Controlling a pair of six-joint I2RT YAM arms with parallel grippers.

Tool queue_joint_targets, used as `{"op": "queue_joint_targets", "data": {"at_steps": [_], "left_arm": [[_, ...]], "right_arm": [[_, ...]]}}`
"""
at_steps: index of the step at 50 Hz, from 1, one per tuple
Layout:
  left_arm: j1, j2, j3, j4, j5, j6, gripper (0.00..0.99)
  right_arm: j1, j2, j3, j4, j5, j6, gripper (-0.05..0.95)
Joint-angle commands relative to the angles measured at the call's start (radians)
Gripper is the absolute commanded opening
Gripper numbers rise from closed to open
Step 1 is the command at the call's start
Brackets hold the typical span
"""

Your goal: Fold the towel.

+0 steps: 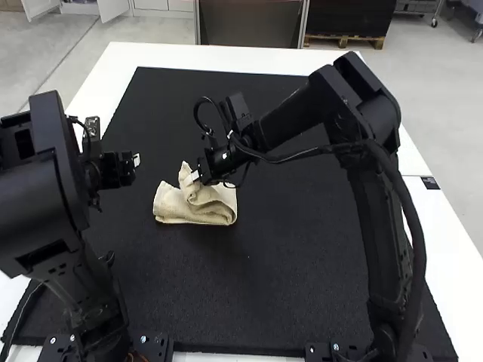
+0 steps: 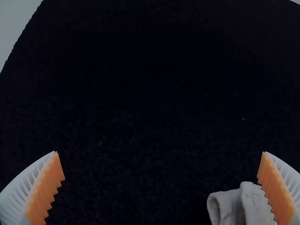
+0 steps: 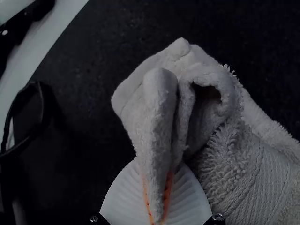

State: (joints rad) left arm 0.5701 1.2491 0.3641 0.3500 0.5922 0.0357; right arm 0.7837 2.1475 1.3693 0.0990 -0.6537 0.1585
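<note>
The cream towel point(image 1: 195, 210) lies bunched and folded over in layers, left of the middle of the black mat point(image 1: 302, 264), which covers much of the white counter point(image 1: 113, 68). Its long axis runs side to side, roughly parallel to the mat's near edge; a raised peak points toward the mat's far edge. The right gripper point(image 1: 193, 178) is over the mat's middle part, jaws clamped on a raised fold of the towel. The left gripper point(image 1: 136, 160) is over the mat's left part, jaws wide apart.
</note>
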Motion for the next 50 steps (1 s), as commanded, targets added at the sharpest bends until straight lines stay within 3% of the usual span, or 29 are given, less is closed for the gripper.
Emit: {"op": "queue_joint_targets", "data": {"at_steps": [1, 21, 24, 26, 34, 38, 43, 44, 45, 49, 50], "left_arm": [[0.004, -0.016, -0.01, 0.007, 0.015, -0.011, 0.969], [0.008, -0.016, -0.011, 0.004, 0.015, -0.011, 0.969], [0.008, -0.016, -0.013, 0.004, 0.015, -0.011, 0.969], [0.008, -0.016, -0.014, 0.006, 0.015, -0.011, 0.969], [0.007, -0.016, -0.028, 0.01, 0.015, -0.011, 0.969], [0.005, -0.016, -0.033, 0.01, 0.015, -0.011, 0.969], [0.004, -0.017, -0.034, 0.01, 0.015, -0.011, 0.969], [0.004, -0.019, -0.034, 0.01, 0.015, -0.013, 0.969], [0.004, -0.019, -0.034, 0.01, 0.015, -0.011, 0.969], [0.004, -0.019, -0.034, 0.012, 0.015, -0.011, 0.969], [0.004, -0.019, -0.034, 0.012, 0.015, -0.011, 0.969]], "right_arm": [[0.014, 0.012, 0.048, 0.005, -0.001, 0.012, -0.02], [0.051, 0.054, 0.116, 0.002, -0.006, 0.021, -0.02], [0.057, 0.055, 0.117, 0.002, -0.006, 0.021, 0.02], [0.058, 0.057, 0.116, 0.002, -0.006, 0.021, 0.09], [0.06, 0.054, 0.123, 0.001, -0.011, 0.035, 0.71], [0.052, 0.046, 0.132, 0.001, -0.024, 0.038, 0.86], [0.031, 0.023, 0.142, -0.004, -0.027, 0.038, 0.85], [0.025, 0.014, 0.14, -0.004, -0.03, 0.039, 0.8], [0.017, 0.006, 0.14, -0.005, -0.04, 0.039, 0.7], [-0.004, -0.011, 0.132, -0.022, -0.073, 0.039, 0.03], [-0.011, -0.012, 0.128, -0.022, -0.095, 0.041, 0.0]]}}
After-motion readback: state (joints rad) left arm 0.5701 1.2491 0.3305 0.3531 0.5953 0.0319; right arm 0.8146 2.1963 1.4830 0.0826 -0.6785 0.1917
